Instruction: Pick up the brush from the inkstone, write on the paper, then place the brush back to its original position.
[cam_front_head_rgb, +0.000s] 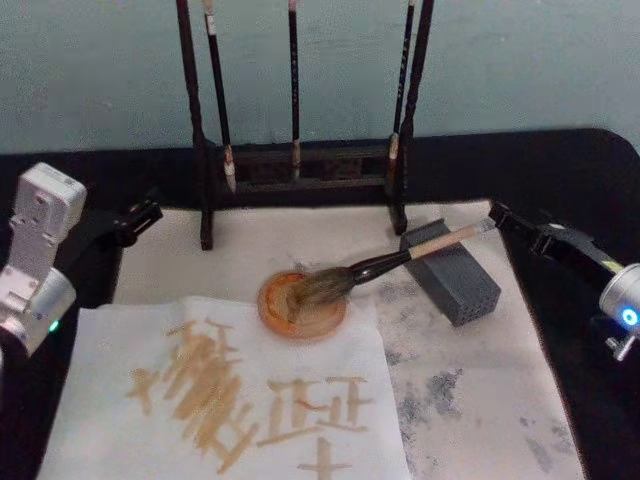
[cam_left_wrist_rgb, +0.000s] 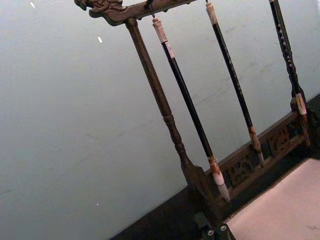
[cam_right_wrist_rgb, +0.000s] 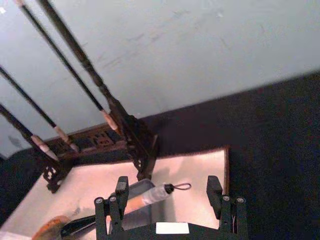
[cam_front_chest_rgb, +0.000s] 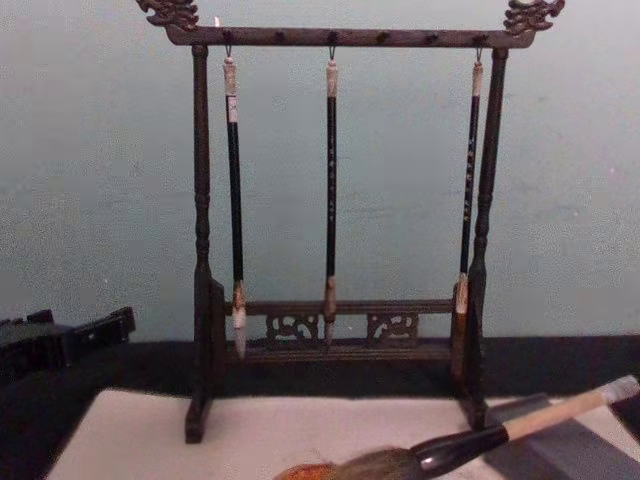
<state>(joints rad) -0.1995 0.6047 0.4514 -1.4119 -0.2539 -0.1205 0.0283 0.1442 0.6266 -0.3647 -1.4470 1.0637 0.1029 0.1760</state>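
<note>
The brush (cam_front_head_rgb: 400, 260) lies at a slant, its bushy head in a round orange-brown dish (cam_front_head_rgb: 272, 300) and its pale handle propped on the dark grey rectangular inkstone (cam_front_head_rgb: 462, 285). My right gripper (cam_front_head_rgb: 497, 215) is open at the handle's far end. In the right wrist view the handle tip (cam_right_wrist_rgb: 150, 195) lies between its spread fingers (cam_right_wrist_rgb: 120, 192), untouched. The paper (cam_front_head_rgb: 230, 400) lies at front left and bears tan strokes. My left gripper (cam_front_head_rgb: 140, 213) is parked at the left edge, open. The chest view shows the brush (cam_front_chest_rgb: 480, 440) low at the right.
A dark wooden rack (cam_front_head_rgb: 300, 165) with three thin hanging brushes stands at the back, shown upright in the chest view (cam_front_chest_rgb: 330, 320). A cream felt mat (cam_front_head_rgb: 480, 400) with grey ink stains lies under everything. Black table surface surrounds it.
</note>
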